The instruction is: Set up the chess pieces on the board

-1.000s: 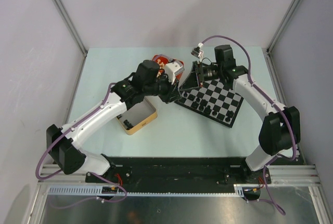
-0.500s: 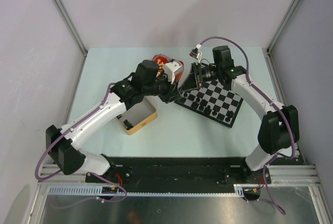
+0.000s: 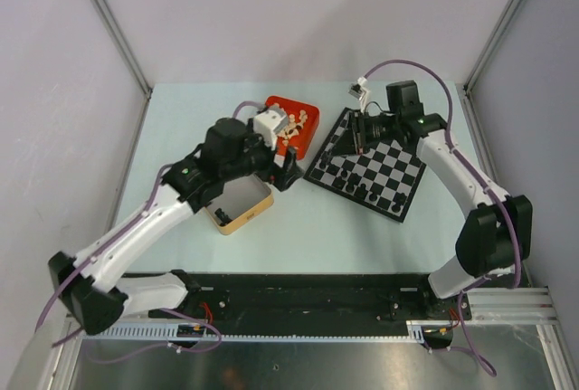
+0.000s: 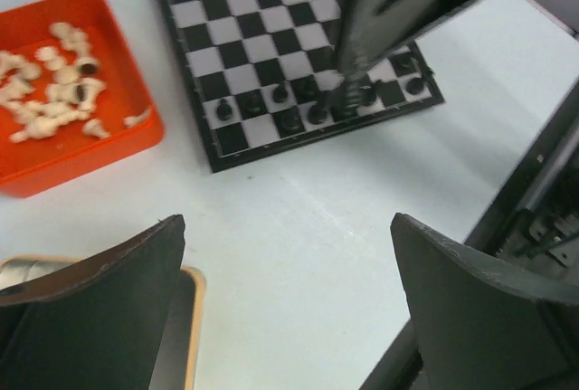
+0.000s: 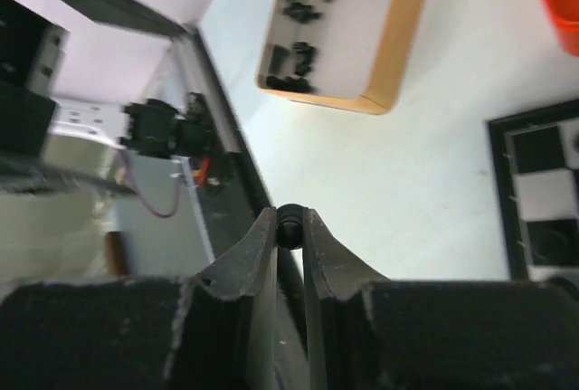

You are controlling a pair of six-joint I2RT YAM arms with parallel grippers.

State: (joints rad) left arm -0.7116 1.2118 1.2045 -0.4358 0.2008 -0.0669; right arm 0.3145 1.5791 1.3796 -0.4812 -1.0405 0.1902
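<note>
The board [image 3: 378, 166] of black and silver checks lies at the right of the table, with several black chess pieces [image 3: 363, 193] along its near edge. My right gripper [image 3: 362, 133] hovers over the board's left edge, shut on a small black chess piece [image 5: 289, 224] pinched at its fingertips [image 5: 264, 236]. My left gripper [image 3: 287, 170] hangs open and empty over bare table between the tan box [image 3: 241, 205] and the board. In the left wrist view its fingers [image 4: 99, 299] stand wide apart, with the board's black pieces [image 4: 291, 120] ahead.
A red tray [image 3: 305, 111] holding cream chessmen [image 4: 54, 82] sits left of the board's far corner. The tan box [image 5: 398, 37] holds more black pieces [image 5: 298, 60]. Metal frame posts stand at the far corners, and a black rail runs along the near edge.
My left gripper has opened and drawn back toward the near left, uncovering the red tray. My right gripper has closed on the black piece and shifted slightly right.
</note>
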